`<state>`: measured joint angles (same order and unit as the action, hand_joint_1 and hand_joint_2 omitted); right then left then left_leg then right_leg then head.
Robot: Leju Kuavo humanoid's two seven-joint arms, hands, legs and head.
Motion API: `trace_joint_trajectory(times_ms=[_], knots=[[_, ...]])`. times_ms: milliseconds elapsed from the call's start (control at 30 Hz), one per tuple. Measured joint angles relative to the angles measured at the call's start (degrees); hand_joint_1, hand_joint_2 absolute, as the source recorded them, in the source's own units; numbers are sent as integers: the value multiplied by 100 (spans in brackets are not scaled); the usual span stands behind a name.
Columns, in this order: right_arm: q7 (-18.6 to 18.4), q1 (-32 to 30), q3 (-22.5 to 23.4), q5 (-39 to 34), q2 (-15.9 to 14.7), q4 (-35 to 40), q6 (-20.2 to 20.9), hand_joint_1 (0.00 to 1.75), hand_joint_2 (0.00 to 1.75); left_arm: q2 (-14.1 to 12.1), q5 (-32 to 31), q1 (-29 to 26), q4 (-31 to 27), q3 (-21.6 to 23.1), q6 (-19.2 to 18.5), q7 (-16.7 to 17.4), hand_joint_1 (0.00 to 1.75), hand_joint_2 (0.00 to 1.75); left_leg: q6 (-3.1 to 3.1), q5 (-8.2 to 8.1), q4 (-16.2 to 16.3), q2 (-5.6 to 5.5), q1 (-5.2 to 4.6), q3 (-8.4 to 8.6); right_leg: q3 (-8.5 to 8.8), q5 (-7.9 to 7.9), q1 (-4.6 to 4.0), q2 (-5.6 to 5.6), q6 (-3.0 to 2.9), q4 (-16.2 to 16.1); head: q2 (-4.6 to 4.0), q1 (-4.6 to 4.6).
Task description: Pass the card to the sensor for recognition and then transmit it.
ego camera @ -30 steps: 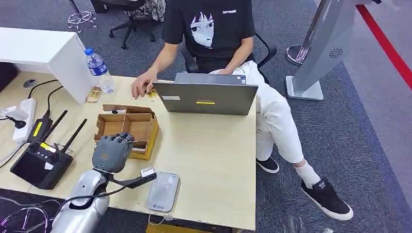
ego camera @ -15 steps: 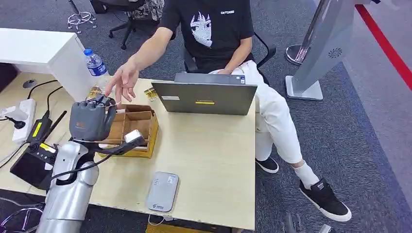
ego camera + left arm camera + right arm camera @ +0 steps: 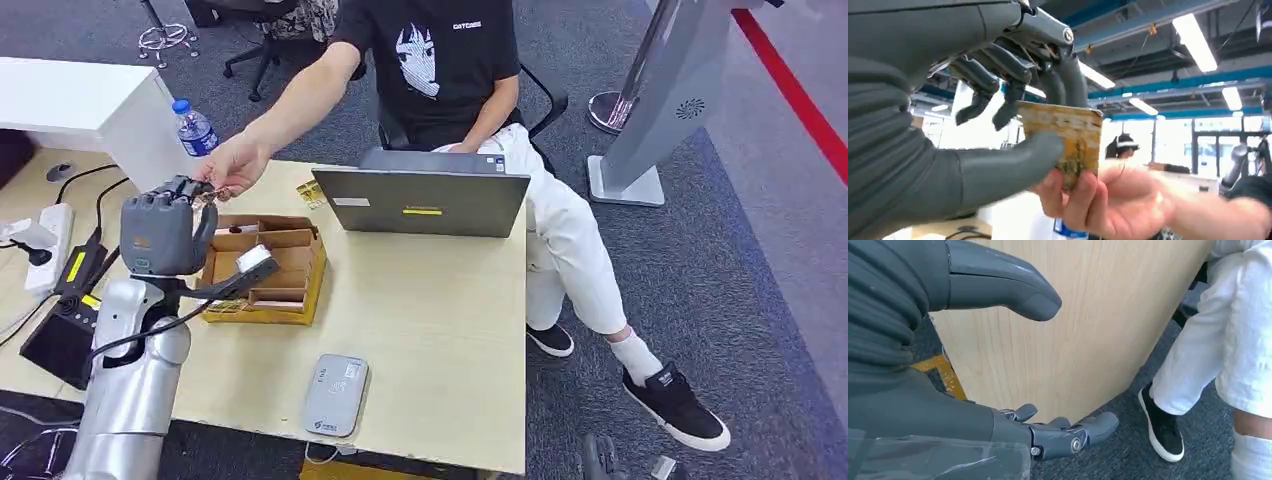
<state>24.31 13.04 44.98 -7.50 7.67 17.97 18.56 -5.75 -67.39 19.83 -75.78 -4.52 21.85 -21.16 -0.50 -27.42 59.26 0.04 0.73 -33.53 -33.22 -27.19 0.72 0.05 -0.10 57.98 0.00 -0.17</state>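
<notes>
My left hand [image 3: 160,232] is raised above the far left of the wooden table [image 3: 440,330]. In the left wrist view the hand [image 3: 923,150] pinches a worn yellow card [image 3: 1073,135] between thumb and fingers. A person's hand [image 3: 1098,200] grips the same card's free end; in the head view that hand [image 3: 232,166] meets my fingertips. The grey card sensor [image 3: 336,394] lies flat near the table's front edge, well below and to the right of my left hand. My right hand [image 3: 913,390] hangs beside the table's side with fingers apart, holding nothing.
A divided cardboard box [image 3: 268,268] sits just under my left hand. Behind it are a grey laptop [image 3: 422,200] and a water bottle [image 3: 195,128]. Black antenna devices [image 3: 60,340] and a power strip [image 3: 45,235] crowd the left edge. The person sits across the table.
My left hand rose from beside the sensor to above the box, toward the person. The person's hand reached over from the laptop and took hold of the card.
</notes>
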Motion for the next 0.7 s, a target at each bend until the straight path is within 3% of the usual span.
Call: trace_joint_trajectory(times_ms=[267, 400, 600, 700], knots=[[11, -2, -2, -15, 15, 2, 0, 0, 175, 217, 120, -214, -77, -157, 252, -96, 0, 175, 0, 0, 0, 0, 0, 0, 0, 0, 0, -1, 0, 0, 0, -2], [13, -12, -7, -24, 15, 2, 0, 0, 175, 438, 600, -355, -368, -431, 525, -462, 0, 175, 0, 0, 0, 2, 1, 0, 0, 0, 0, 1, 0, 1, 0, 2], [59, -86, -2, -116, 13, 15, 0, 0, 175, 1023, 2355, -733, -1222, -1509, 604, -1664, 0, 175, -1, -4, -1, 2, 0, -3, -1, -3, 0, 3, 2, -1, 0, 0], [116, -157, 2, -133, 13, 48, 13, 0, 175, 1178, 3597, -1033, -1576, -2067, 578, -1847, 0, 175, -1, -8, -2, 6, 1, -2, -4, -6, 0, 6, 1, -2, 0, 0]])
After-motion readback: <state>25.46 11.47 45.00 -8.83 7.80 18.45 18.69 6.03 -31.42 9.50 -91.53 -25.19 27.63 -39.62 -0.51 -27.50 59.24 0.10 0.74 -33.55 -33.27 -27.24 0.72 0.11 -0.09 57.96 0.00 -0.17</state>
